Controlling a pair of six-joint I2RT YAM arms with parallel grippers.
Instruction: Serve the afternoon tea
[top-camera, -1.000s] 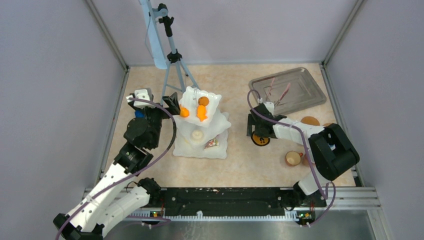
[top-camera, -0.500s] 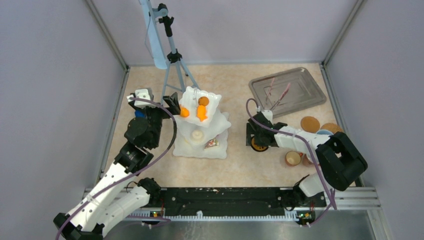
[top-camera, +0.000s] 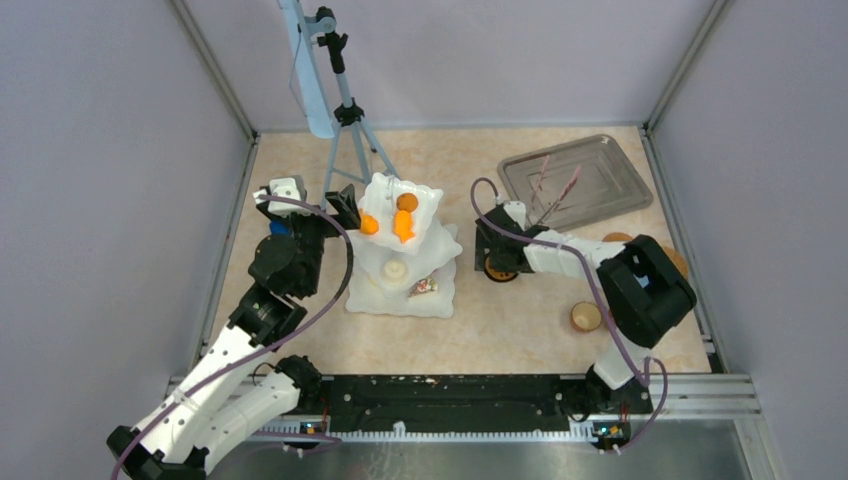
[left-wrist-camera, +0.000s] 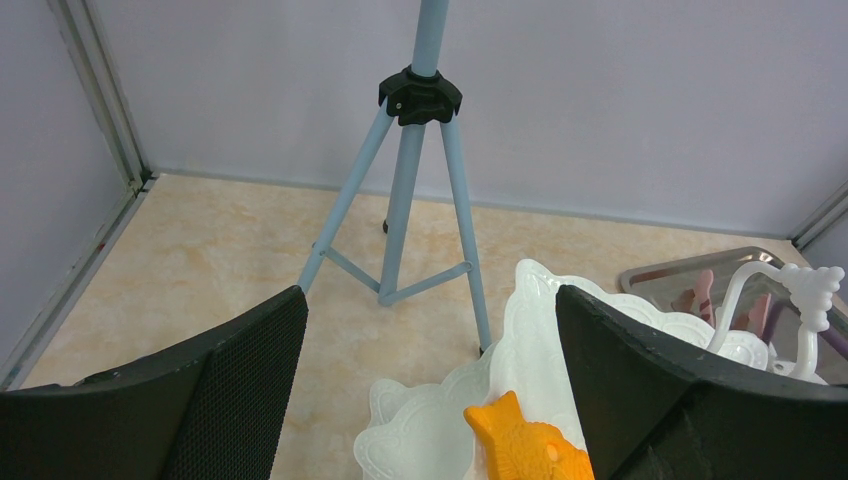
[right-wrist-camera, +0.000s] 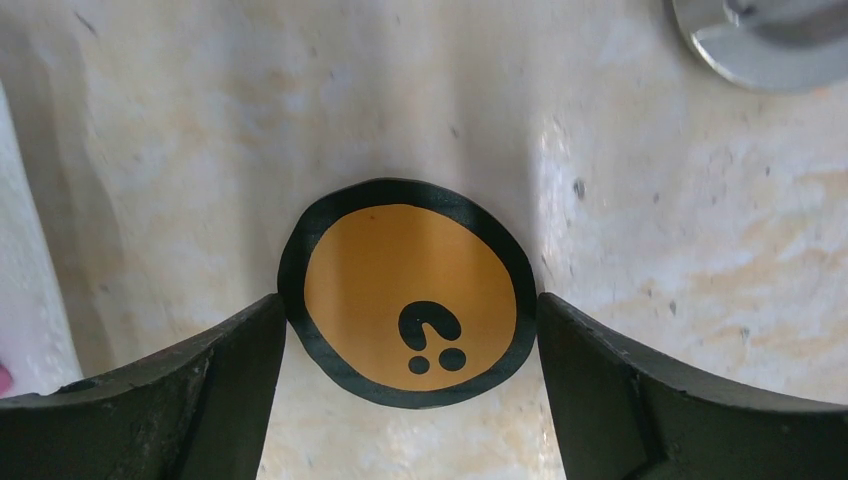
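Note:
A white tiered stand (top-camera: 445, 248) holds the pastries: an orange fish (top-camera: 403, 227), a small orange one (top-camera: 369, 225), a brown round one (top-camera: 406, 201), a cream one (top-camera: 396, 268) and a cake slice (top-camera: 423, 287). My left gripper (top-camera: 345, 205) is open and empty at the stand's top tier; in the left wrist view (left-wrist-camera: 430, 300) the orange fish (left-wrist-camera: 530, 445) lies just below its jaws. My right gripper (top-camera: 495, 262) is shut on a flat orange disc with a black rim (right-wrist-camera: 405, 270), low over the table right of the stand. A small tan cup (top-camera: 585, 316) stands near the right arm.
A metal tray (top-camera: 600, 160) with pink tongs (top-camera: 560, 188) sits at the back right. A blue tripod (top-camera: 345, 110) stands behind the stand. Brown discs (top-camera: 618, 237) lie partly under the right arm. A blue toy (top-camera: 278, 228) shows behind the left wrist.
My right gripper has moved left and away, toward the stand, carrying the orange disc with it. The left arm and the pastries have not moved.

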